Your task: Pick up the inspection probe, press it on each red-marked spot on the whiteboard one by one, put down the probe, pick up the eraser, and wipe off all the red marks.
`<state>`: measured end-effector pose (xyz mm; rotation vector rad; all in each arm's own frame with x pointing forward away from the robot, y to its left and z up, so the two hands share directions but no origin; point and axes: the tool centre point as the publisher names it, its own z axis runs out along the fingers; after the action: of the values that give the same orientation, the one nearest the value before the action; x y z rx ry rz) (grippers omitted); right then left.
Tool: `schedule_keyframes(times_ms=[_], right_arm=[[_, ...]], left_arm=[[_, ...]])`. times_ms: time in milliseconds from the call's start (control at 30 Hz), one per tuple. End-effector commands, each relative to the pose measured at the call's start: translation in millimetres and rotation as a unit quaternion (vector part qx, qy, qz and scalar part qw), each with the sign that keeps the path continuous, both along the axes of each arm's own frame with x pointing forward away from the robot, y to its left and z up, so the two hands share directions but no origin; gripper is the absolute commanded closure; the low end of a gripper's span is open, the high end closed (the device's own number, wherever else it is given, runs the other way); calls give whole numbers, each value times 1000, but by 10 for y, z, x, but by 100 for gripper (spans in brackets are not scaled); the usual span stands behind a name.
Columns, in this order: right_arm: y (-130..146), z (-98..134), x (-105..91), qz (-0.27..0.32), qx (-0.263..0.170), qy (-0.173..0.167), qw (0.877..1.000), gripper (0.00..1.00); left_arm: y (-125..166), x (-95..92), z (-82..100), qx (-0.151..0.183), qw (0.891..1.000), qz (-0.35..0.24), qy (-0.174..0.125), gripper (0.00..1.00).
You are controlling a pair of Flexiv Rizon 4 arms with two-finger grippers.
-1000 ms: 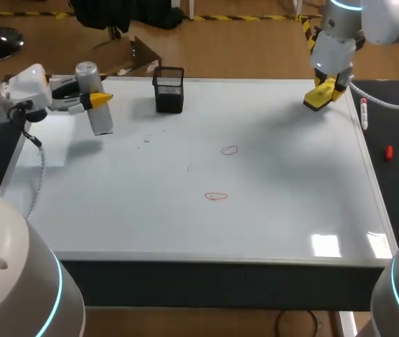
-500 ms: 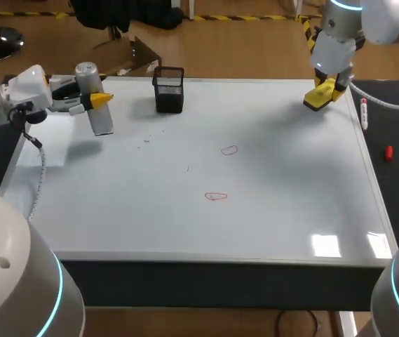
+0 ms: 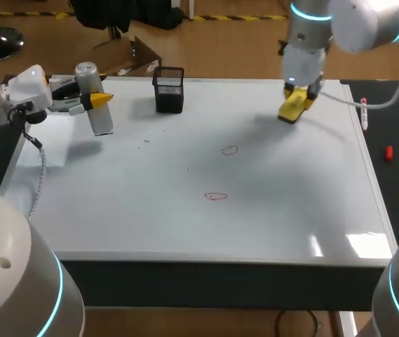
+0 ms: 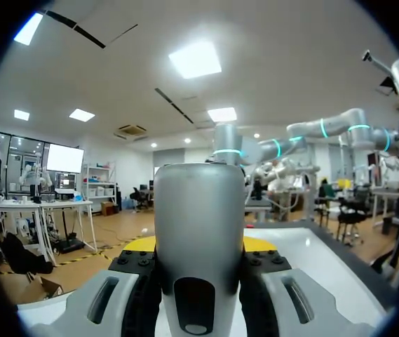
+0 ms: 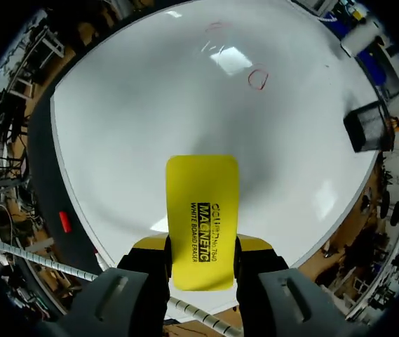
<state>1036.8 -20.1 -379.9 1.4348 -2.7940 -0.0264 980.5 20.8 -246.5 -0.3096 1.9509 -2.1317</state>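
My left gripper point(image 3: 95, 100) hangs over the whiteboard's far left corner, shut on the grey cylindrical probe point(image 3: 95, 105), which stands upright between its fingers point(image 4: 143, 277) in the left wrist view as the probe point(image 4: 199, 239). Over the far right of the whiteboard point(image 3: 283, 210), my right gripper point(image 3: 296, 104) is shut on the yellow eraser point(image 3: 292, 107); the eraser point(image 5: 203, 221) juts out ahead of that gripper point(image 5: 203, 260) above the board. Two red marks lie near the middle, one point(image 3: 229, 149) farther, one point(image 3: 216, 196) nearer; the mark point(image 5: 257, 78) also shows ahead of the eraser.
A black mesh pen holder point(image 3: 169, 89) stands at the board's far edge, also seen as the holder point(image 5: 367, 126). A marker point(image 3: 364, 112) lies along the right edge, and a small red cap point(image 3: 389, 152) sits on the dark mat beside it. Faint dark specks point(image 3: 145, 141) dot the board.
My right arm has carried the eraser leftward from the far right corner toward the board's middle. The left arm and probe have not moved.
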Motion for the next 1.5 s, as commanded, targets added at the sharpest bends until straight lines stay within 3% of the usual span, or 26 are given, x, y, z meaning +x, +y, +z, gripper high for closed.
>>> schedule_keyframes(times_ms=[33,367,733,1000,1500], right_arm=[[324,-20,-370,32,-1,-27,999,100],[1192,-115,-833,126,-24,-27,991,100],[1892,-327,-1060,183,-26,-24,983,100],[2048,-396,-1093,220,-1,-30,975,100],[2024,-471,-1095,233,11,-27,972,100]], left_arm=[[-9,-17,15,1,1000,3,-1,100],[-9,-17,15,1,1000,3,-1,100],[-9,-17,15,1,1000,3,-1,100],[-9,-17,15,1,1000,3,-1,100],[-9,-17,15,1,1000,3,-1,100]])
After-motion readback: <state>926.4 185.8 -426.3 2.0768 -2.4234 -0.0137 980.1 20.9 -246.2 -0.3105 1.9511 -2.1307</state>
